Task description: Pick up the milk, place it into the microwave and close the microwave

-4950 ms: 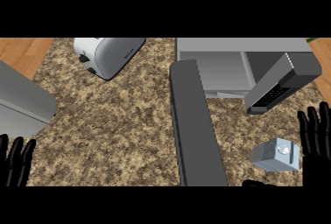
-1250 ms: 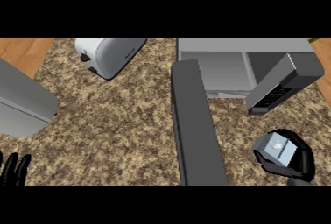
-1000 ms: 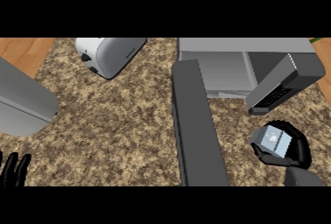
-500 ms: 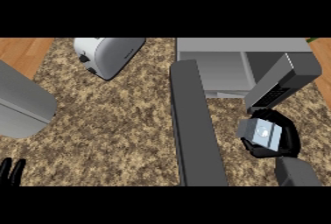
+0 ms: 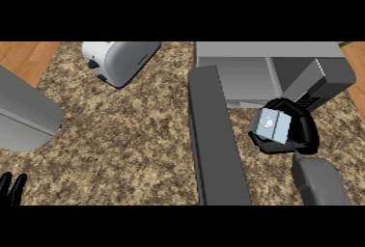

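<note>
The milk (image 5: 273, 124) is a small pale blue-grey carton, held off the granite counter just in front of the microwave's open mouth. My right hand (image 5: 300, 131) is curled round it, with black fingers wrapping its top and right side. The microwave (image 5: 264, 72) is a grey box at the back right. Its open door (image 5: 216, 142) juts toward me as a long grey slab, left of the carton. Only the fingertips of my left hand (image 5: 11, 189) show, resting at the lower left corner.
A silver toaster (image 5: 116, 60) lies at the back, left of the microwave. A large grey rounded object (image 5: 22, 116) sits at the left edge. Wooden floor shows beyond the counter at the far left and far right.
My right hand closed on the milk, lifted it from the counter's right front and carried it up and left toward the microwave's opening. The left hand sank lower at the corner.
</note>
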You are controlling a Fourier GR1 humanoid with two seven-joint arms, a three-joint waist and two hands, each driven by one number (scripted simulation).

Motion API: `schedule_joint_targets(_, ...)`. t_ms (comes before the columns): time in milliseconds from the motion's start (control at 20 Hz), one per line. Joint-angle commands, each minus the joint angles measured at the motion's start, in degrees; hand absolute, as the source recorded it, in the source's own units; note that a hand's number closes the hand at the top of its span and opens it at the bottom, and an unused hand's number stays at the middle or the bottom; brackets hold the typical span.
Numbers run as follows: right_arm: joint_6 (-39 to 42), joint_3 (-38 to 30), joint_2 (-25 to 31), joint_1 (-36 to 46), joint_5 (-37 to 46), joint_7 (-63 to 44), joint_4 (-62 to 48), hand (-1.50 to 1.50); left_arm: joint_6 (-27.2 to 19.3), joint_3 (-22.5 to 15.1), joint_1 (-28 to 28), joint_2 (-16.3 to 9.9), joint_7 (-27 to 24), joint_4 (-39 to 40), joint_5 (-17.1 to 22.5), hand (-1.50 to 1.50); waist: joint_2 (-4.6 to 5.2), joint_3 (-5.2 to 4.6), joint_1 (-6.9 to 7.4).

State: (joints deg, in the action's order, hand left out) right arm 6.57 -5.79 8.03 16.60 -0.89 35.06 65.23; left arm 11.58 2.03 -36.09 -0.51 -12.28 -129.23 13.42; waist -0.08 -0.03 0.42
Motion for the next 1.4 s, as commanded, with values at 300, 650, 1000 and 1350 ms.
schedule_joint_targets(300,-5.41,-2.87,0.03,20.5,2.88,-4.94,-18.12,1.5,3.28,3.88,-0.23,-1.05,-2.21,1.69,2.32,-1.5,0.34,0.06,1.13)
schedule_joint_targets(650,-10.07,-5.09,-1.27,31.68,5.68,3.71,-37.54,1.5,2.81,2.39,4.03,-0.05,-1.51,5.74,0.66,-1.5,0.91,0.11,1.94)
schedule_joint_targets(1000,-14.64,-6.51,0.07,37.49,7.91,8.91,-47.88,1.5,2.94,2.84,6.78,-0.85,-0.05,5.76,1.48,-1.5,1.73,0.18,3.51)
schedule_joint_targets(1350,-20.53,-6.23,3.25,44.91,10.59,5.97,-52.26,1.5,4.85,2.63,7.11,-1.95,0.19,5.32,2.62,-1.5,2.82,0.19,6.01)
